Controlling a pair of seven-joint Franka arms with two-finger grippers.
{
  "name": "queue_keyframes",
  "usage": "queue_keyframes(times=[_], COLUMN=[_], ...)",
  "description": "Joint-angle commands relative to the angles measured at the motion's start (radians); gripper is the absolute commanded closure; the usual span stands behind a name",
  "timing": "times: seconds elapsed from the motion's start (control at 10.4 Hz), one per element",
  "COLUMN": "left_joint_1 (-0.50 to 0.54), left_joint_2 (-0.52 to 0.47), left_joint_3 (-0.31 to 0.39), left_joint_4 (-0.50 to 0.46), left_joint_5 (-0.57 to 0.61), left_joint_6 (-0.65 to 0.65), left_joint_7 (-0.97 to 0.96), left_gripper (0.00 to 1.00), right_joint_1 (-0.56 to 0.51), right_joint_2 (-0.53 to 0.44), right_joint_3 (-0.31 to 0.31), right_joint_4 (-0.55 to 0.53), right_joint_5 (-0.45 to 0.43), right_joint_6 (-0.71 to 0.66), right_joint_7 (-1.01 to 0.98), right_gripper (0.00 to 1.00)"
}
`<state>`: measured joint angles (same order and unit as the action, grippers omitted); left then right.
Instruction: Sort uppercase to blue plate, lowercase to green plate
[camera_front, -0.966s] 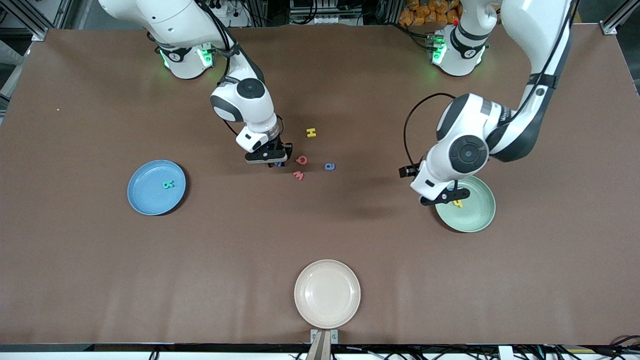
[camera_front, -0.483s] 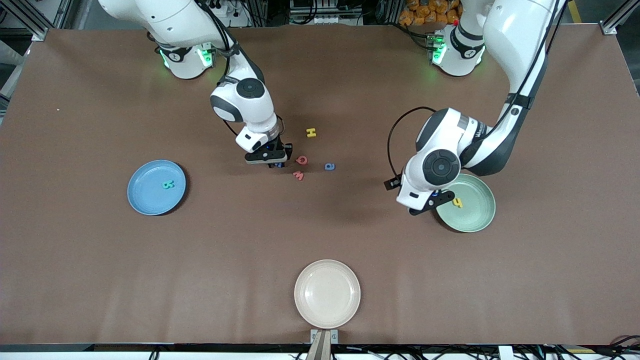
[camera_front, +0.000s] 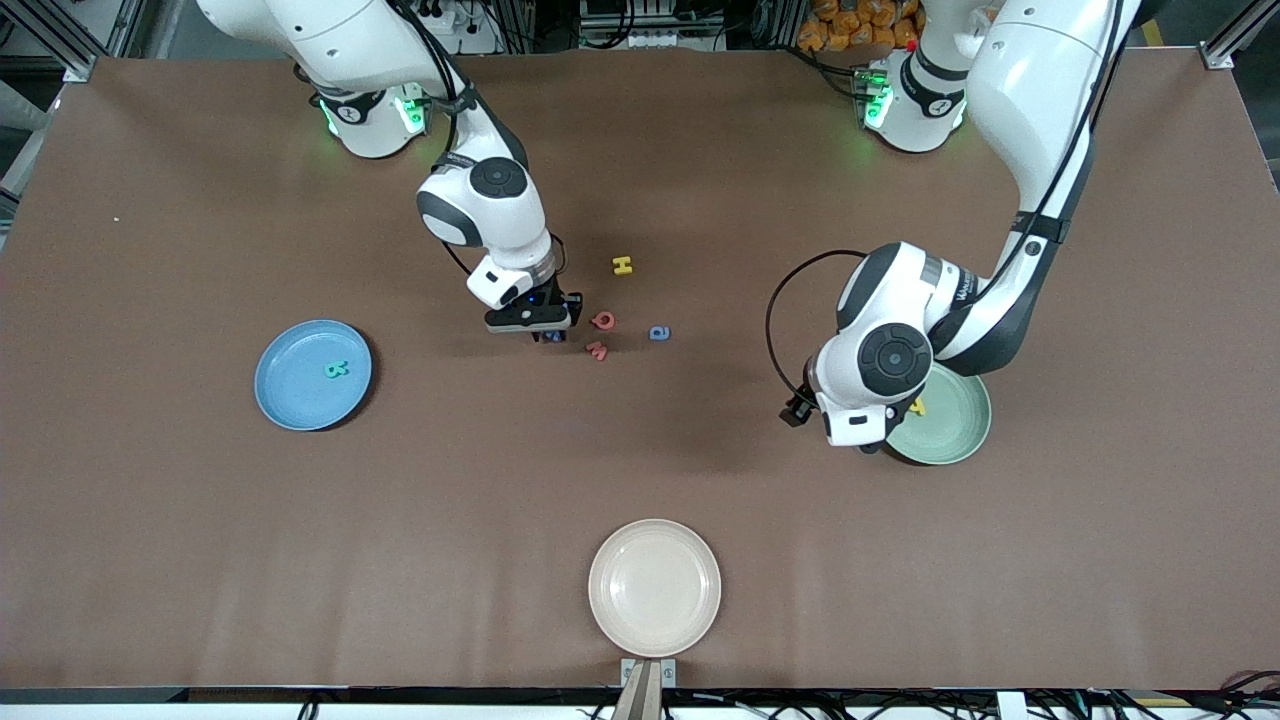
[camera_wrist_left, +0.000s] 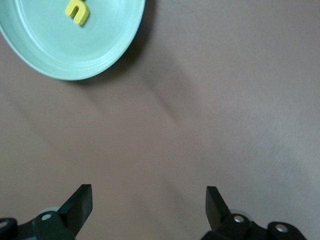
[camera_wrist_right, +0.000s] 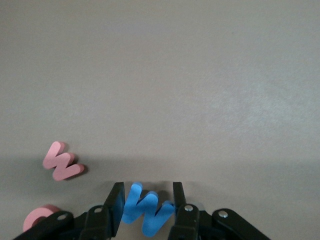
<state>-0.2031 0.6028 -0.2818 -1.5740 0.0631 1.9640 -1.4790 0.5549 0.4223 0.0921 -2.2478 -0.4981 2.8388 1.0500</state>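
Blue capital W (camera_wrist_right: 145, 212) sits pinched in your right claw (camera_wrist_right: 146, 207), low beside red Q (camera_front: 603, 320) mid-tabletop. Step: pick-up; next, lift and carry to blue plate (camera_front: 290, 400), holding 1 teal letter. Left claw (camera_wrist_left: 148, 200) hangs released beside green plate (camera_wrist_left: 107, 52).

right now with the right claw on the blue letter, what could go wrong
The right claw grips the blue W only by its edges, so the flat piece may twist or slip out on the way to the blue plate. The red w and red Q lie close beside it and could get nudged as it lifts. The open left claw hangs over bare table beside the green plate; a low move might clip its rim.
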Motion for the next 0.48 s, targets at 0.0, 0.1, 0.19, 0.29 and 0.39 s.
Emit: queue_keyframes(times=[0.0, 0.1, 0.19, 0.29, 0.39], left_joint_1=[-0.001, -0.002, 0.002, 0.001, -0.005], left_joint_2=[0.034, 0.050, 0.072, 0.092, 0.103], left_joint_3=[0.009, 0.016, 0.018, 0.024, 0.032], left_joint_4=[0.023, 0.038, 0.066, 0.089, 0.097], left_joint_5=[0.021, 0.023, 0.021, 0.020, 0.020], left_joint_6=[0.051, 0.084, 0.107, 0.128, 0.157], left_joint_7=[-0.183, -0.257, -0.324, -0.390, -0.461], left_gripper=[0.00, 0.00, 0.00, 0.00, 0.00], right_joint_1=[-0.048, -0.070, -0.097, -0.133, -0.180], right_joint_2=[-0.028, -0.028, -0.028, -0.028, -0.030], right_joint_3=[0.005, 0.006, 0.011, 0.017, 0.052], right_joint_4=[-0.009, -0.010, -0.012, -0.015, -0.016], right_joint_5=[-0.023, -0.023, -0.023, -0.023, -0.023], right_joint_6=[-0.012, -0.012, -0.010, -0.010, -0.010], right_joint_7=[-0.069, -0.105, -0.163, -0.206, -0.253], right_gripper=[0.57, 0.57, 0.57, 0.57, 0.57])
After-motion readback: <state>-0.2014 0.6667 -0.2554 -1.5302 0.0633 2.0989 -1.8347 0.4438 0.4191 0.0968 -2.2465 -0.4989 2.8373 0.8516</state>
